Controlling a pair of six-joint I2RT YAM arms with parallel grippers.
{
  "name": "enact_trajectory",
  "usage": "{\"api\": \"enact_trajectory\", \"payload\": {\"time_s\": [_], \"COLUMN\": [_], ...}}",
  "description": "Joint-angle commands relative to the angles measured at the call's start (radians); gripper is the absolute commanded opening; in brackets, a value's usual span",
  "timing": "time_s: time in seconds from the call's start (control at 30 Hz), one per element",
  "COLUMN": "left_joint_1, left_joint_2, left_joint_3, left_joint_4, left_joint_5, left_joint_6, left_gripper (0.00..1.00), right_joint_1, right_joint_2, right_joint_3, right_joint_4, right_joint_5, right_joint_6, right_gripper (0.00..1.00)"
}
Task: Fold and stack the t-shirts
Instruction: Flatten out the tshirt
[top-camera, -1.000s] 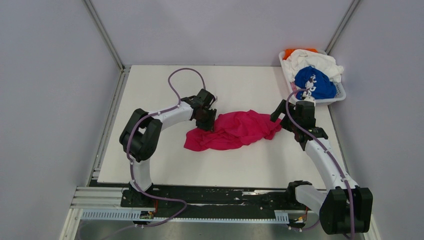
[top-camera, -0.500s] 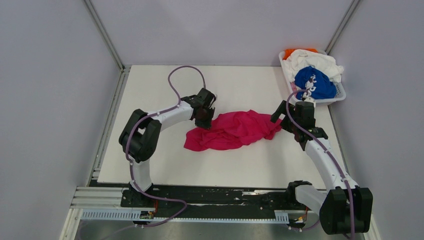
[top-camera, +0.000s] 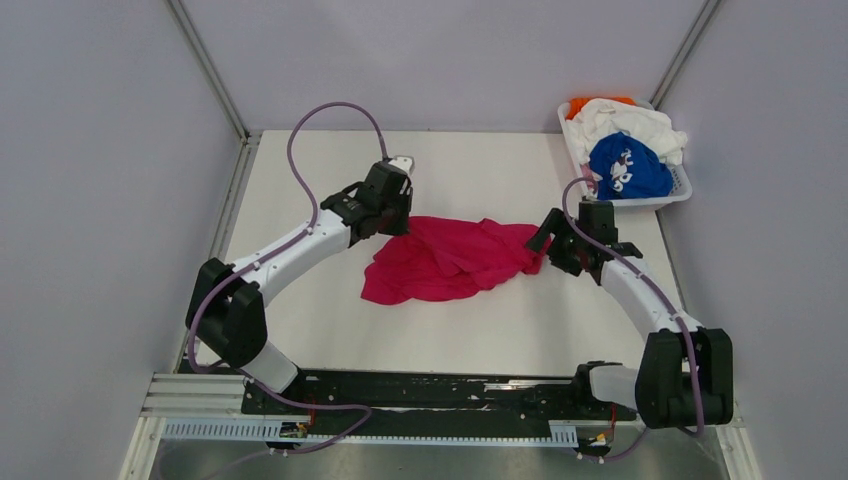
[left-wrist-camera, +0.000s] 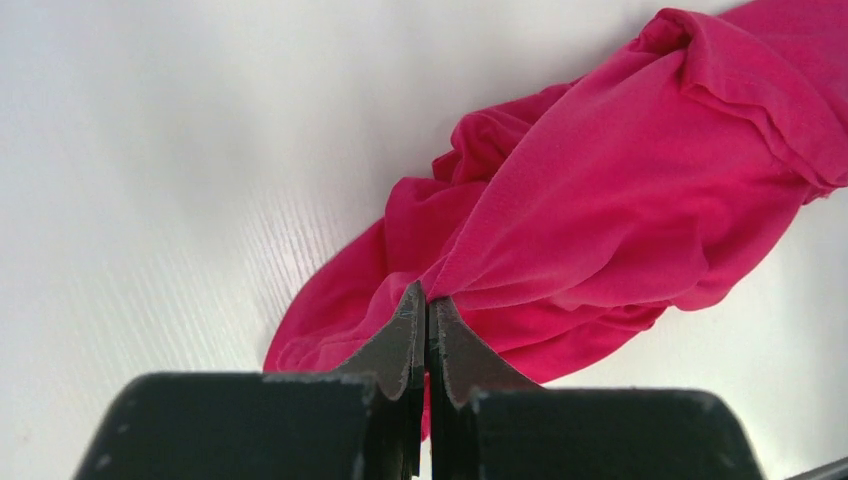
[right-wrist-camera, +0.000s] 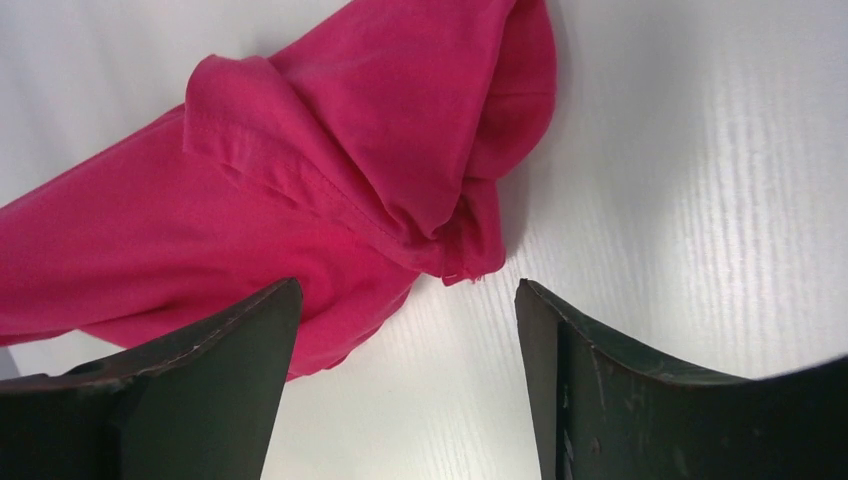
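The magenta-pink t-shirt (top-camera: 450, 258) lies crumpled mid-table. It also shows in the left wrist view (left-wrist-camera: 620, 200) and the right wrist view (right-wrist-camera: 330, 170). My left gripper (top-camera: 397, 224) is shut on a pinch of its cloth at the shirt's upper left edge (left-wrist-camera: 427, 296). My right gripper (top-camera: 545, 248) is open and empty at the shirt's right end, its jaws wide apart (right-wrist-camera: 408, 300) just short of the hem. The blue t-shirt (top-camera: 628, 168), white t-shirt (top-camera: 628, 122) and orange t-shirt (top-camera: 588, 103) sit heaped in the basket.
The white slotted basket (top-camera: 672, 196) stands at the table's back right corner. The white table (top-camera: 300, 180) is walled by grey panels left, back and right. The arm bases sit on the rail at the near edge.
My left arm has stretched out and moved left and back, drawing the shirt's upper left edge with it. My right gripper has shifted left, closer to the shirt's right end.
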Motion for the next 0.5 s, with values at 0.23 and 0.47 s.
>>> {"api": "enact_trajectory", "payload": {"time_s": [0.23,0.47], "left_joint_1": [-0.006,-0.007], "left_joint_2": [-0.002,-0.003], "left_joint_3": [-0.024,-0.023], "left_joint_4": [0.004,0.001], "left_joint_5": [-0.04,-0.081], "left_joint_6": [-0.004,-0.009], "left_gripper": [0.0,0.0], "right_joint_1": [0.078,0.097], "right_joint_2": [0.196,0.277], "right_joint_3": [0.085,0.11], "right_joint_4": [0.117,0.173], "right_joint_5": [-0.092,0.055], "right_joint_6": [0.033,0.06], "right_gripper": [0.65,0.29]}}
